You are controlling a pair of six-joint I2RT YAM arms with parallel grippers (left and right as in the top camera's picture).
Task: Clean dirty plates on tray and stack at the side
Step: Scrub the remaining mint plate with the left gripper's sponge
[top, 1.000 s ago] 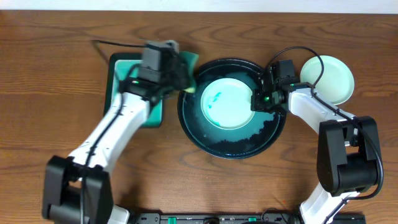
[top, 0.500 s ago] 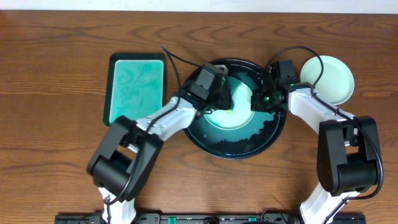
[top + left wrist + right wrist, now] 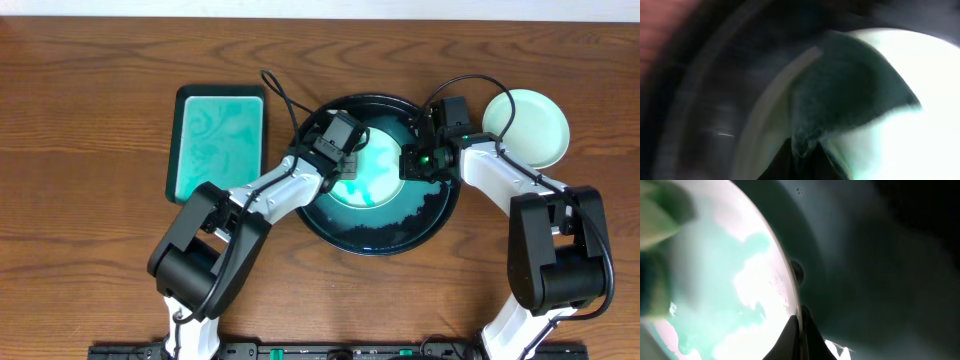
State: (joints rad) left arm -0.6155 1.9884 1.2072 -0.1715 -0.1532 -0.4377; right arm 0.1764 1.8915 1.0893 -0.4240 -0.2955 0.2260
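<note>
Overhead, the dirty plate lies centred in the tray. On its left half sits the left gripper, clamped on a sponge. The right gripper pinches its right rim, nearer the clean plate at the side.

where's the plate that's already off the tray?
Overhead view: the plate lies on the tabletop on the robot's right, just beyond the black tray's upper-right rim.

no legible text, labels, numbers or signs anywhere
</note>
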